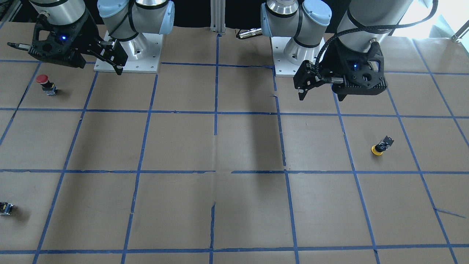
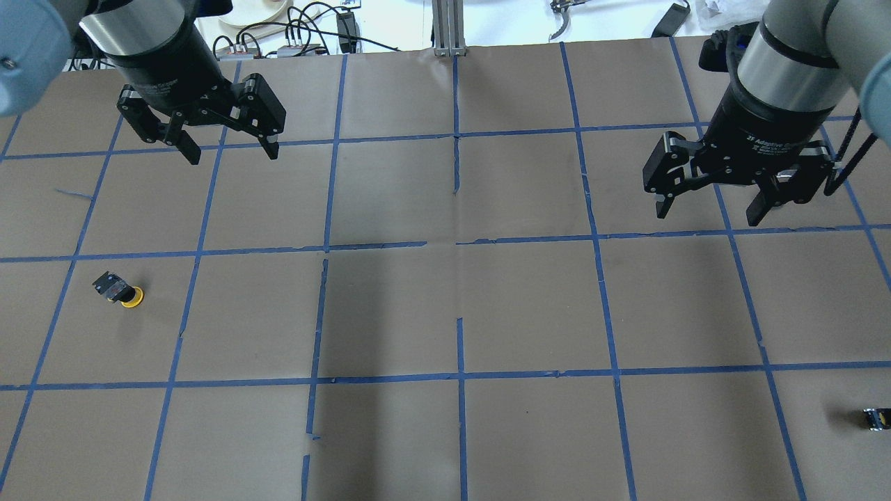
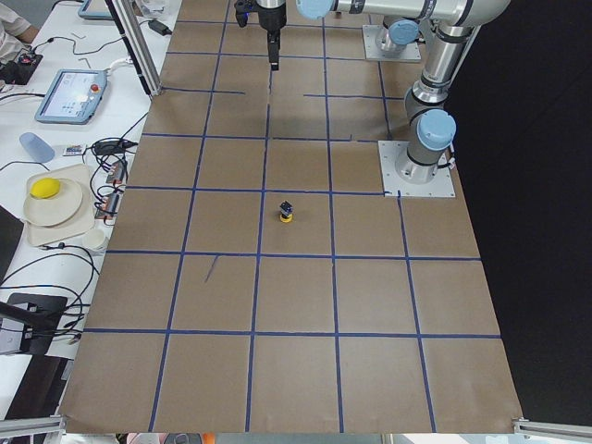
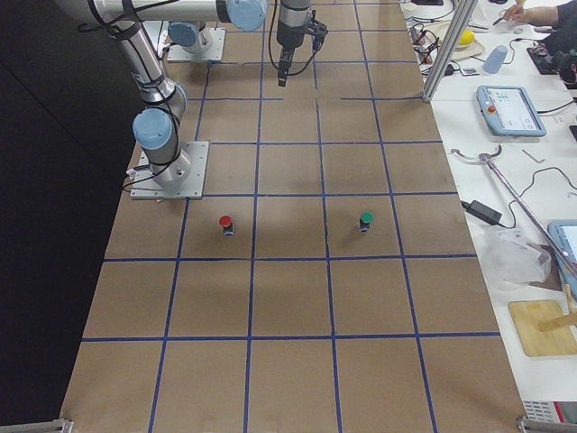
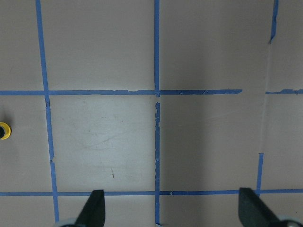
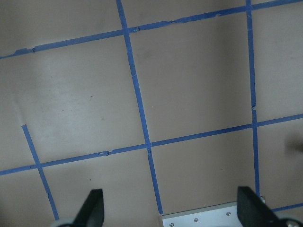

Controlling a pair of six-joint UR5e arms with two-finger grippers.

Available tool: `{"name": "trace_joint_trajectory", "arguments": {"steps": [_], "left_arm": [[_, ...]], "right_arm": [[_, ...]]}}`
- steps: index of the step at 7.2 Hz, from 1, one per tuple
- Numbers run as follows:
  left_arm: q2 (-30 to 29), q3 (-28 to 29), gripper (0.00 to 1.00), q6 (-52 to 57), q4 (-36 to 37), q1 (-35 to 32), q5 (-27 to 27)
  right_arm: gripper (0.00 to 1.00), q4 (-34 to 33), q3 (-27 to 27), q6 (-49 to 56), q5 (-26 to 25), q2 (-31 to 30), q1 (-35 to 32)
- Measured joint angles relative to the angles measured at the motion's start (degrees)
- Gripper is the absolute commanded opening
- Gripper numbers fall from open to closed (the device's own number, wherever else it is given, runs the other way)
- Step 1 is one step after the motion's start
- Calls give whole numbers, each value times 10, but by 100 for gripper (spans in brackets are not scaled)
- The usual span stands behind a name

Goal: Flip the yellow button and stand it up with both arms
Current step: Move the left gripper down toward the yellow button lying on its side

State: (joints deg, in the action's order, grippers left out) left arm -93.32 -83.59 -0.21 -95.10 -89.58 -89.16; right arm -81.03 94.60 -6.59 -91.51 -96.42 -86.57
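Observation:
The yellow button (image 1: 379, 146) rests upside down on its yellow cap, with its black body and metal base pointing up, in a grid square on the robot's left. It also shows in the overhead view (image 2: 121, 290), the exterior left view (image 3: 287, 212), and its cap at the left edge of the left wrist view (image 5: 4, 131). My left gripper (image 2: 231, 152) hangs open and empty above the table, well away from the button; it also shows in the front view (image 1: 301, 93). My right gripper (image 2: 708, 212) is open and empty on the far side.
A red-capped button (image 1: 47, 84) stands near the right arm's base plate (image 1: 146, 64). A small dark switch block (image 2: 876, 417) sits near the table's right edge; in the exterior right view (image 4: 365, 219) it shows a green top. Blue tape lines grid the brown paper.

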Motion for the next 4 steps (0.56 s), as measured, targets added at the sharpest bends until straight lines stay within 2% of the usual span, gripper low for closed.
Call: {"name": "trace_joint_trajectory", "arguments": {"steps": [4], "left_arm": [[1,-9,100,37,-2,8,-4]], "right_arm": [[100,-1,-1,0,0,0,0]]}}
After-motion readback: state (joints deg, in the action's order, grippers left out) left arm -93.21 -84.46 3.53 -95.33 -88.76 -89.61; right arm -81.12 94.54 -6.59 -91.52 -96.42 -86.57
